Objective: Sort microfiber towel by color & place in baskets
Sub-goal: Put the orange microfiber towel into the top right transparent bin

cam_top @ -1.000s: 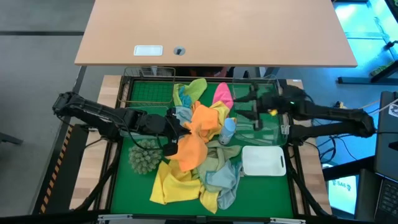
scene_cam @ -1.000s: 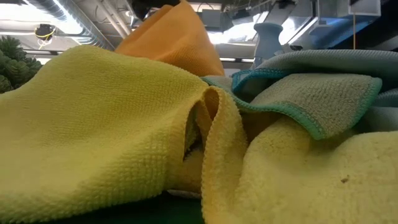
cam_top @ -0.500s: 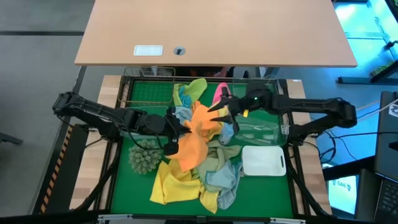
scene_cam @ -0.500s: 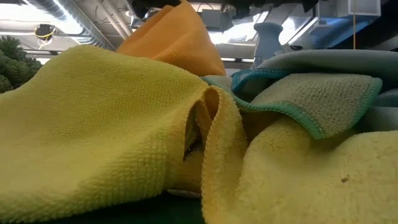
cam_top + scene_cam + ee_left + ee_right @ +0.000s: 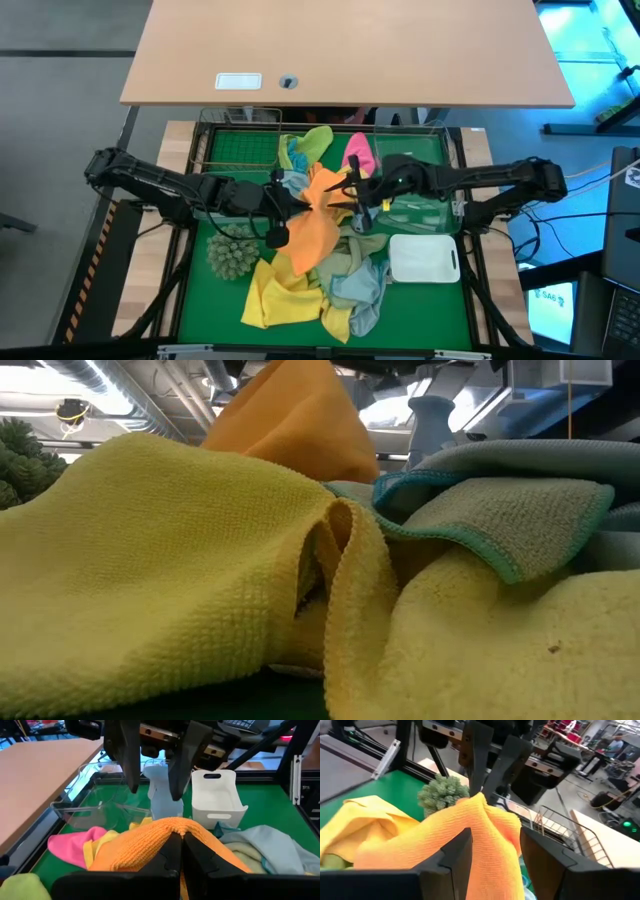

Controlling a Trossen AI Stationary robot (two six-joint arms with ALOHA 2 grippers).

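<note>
An orange microfiber towel (image 5: 313, 222) is raised over a heap of yellow (image 5: 272, 295), light-blue (image 5: 352, 288), pink (image 5: 357, 152) and green (image 5: 316, 139) towels on the green mat. My left gripper (image 5: 298, 200) comes in from the table's left and is shut on the orange towel's top. My right gripper (image 5: 349, 189) comes in from the right. It is open, with one finger (image 5: 454, 862) on each side of the orange towel (image 5: 485, 845). A white basket (image 5: 424, 258) and a clear basket (image 5: 425, 198) stand at the right. My left gripper pinches a raised fold at the top of the orange towel (image 5: 176, 827) between its two fingers, slanting slightly down from the table's left. The towel drapes down from that peak (image 5: 481, 801), and its lower end lies on the heap. My right gripper's fingers straddle the same towel just below the peak; I cannot tell whether they touch it.
A spiky grey-green ball (image 5: 231, 254) lies left of the heap. A light-blue bottle (image 5: 161, 795) stands behind the orange towel. A wire rack (image 5: 238, 150) runs along the far edge. A tan tabletop (image 5: 345, 50) lies beyond it.
My right gripper has moved toward the table's left and slightly down, rolling as it came, until its fingers stand around the orange towel. The orange towel's top has been drawn into a narrower, higher peak, while the heap below has stayed put.
</note>
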